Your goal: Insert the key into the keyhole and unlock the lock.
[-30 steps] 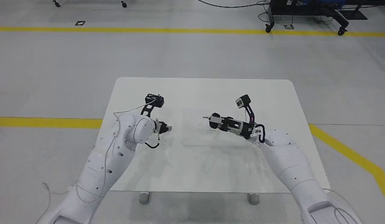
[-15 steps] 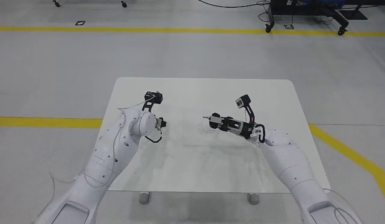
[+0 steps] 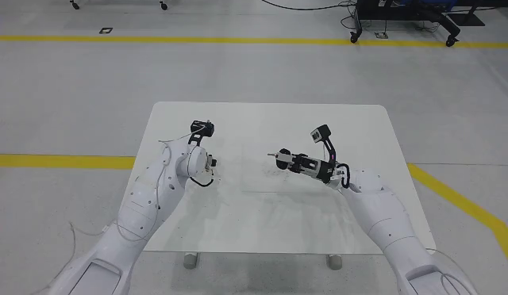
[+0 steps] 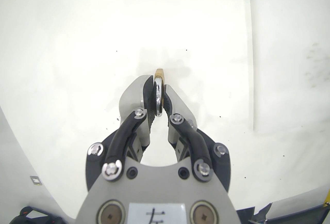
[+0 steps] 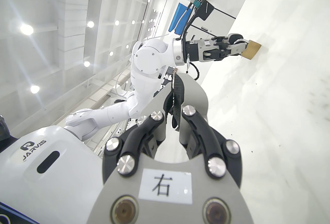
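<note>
Nearest in my right wrist view, the right gripper [image 5: 177,85] is clenched on the key [image 5: 175,71], whose tip pokes past the jaws. Farther off, the left gripper [image 5: 243,45] grasps the lock [image 5: 252,51], its brass body beyond the jaws. My left wrist view adds the shackle [image 4: 157,98], pinched between the pads. Since a second ago the left gripper has drawn back from the key.

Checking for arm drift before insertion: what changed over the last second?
The left gripper, now shut on the lock, drew back slightly, away from the right gripper. The right gripper stayed put, shut on the key aimed toward the lock. The left gripper closed on the lock; nothing was released.
</note>
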You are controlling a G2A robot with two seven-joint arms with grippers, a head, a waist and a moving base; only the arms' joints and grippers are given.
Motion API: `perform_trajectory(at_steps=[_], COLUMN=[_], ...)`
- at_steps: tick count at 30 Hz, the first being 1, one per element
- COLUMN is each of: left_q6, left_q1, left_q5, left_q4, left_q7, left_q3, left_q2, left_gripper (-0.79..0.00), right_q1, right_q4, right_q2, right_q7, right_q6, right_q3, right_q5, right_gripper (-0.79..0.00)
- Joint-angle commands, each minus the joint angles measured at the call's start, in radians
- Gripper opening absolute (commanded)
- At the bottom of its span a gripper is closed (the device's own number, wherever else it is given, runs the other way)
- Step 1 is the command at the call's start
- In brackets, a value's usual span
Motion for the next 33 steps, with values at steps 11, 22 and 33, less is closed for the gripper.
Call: perform_trajectory(at_steps=[11, 22, 33], left_q6=[-0.075, -0.175, -0.520], left_q1=[0.052, 0.137, 0.214], left_q5=[-0.044, -0.302, -0.928], left_q4=[-0.052, -0.138, -0.074], left_q7=[0.059, 0.246, 0.397], left_q3=[-0.054, -0.177, -0.290], left_q2=[0.007, 0.011, -0.007], left_gripper=[-0.785, -0.785, -0.785], right_q1=[0.000, 0.000, 0.000], right_q4=[0.000, 0.000, 0.000], right_q2=[0.000, 0.000, 0.000], right_q7=[0.000, 0.000, 0.000], right_q6=[0.000, 0.000, 0.000], right_q3=[0.000, 0.000, 0.000], right_q5=[0.000, 0.000, 0.000], right_gripper=[-0.785, -0.785, -0.785])
